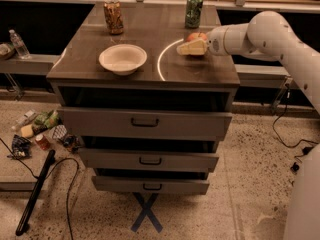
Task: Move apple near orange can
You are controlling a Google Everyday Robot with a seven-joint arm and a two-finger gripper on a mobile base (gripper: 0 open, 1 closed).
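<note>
**A:** Where is the pincer working right now?

**B:** The pincer (189, 48) is sitting low over the right part of the table (145, 79). The apple (197, 36) is resting right behind it, touching it or nearly so. I cannot tell how wide the pincer is standing, or whether it is gripping the apple at all.

**A:** So what should I be doing?

**B:** I think you are in the grasping step. Make sure you are centring the pincer on the apple's widest part, because a round fruit is likely to roll away if it is pinched off-centre. Confirm the hold before you are lifting.

**A:** And the 2 cans?

**B:** The green can (194, 10) is standing just beyond the pincer, so you are risking a knock if you are reaching deeper. The orange can (113, 16) is standing well off to the pincer's left, farther back. The bowl (123, 59) is lying left and nearer, so be carrying the apple behind it and setting it down beside the orange can without bumping it.
</note>
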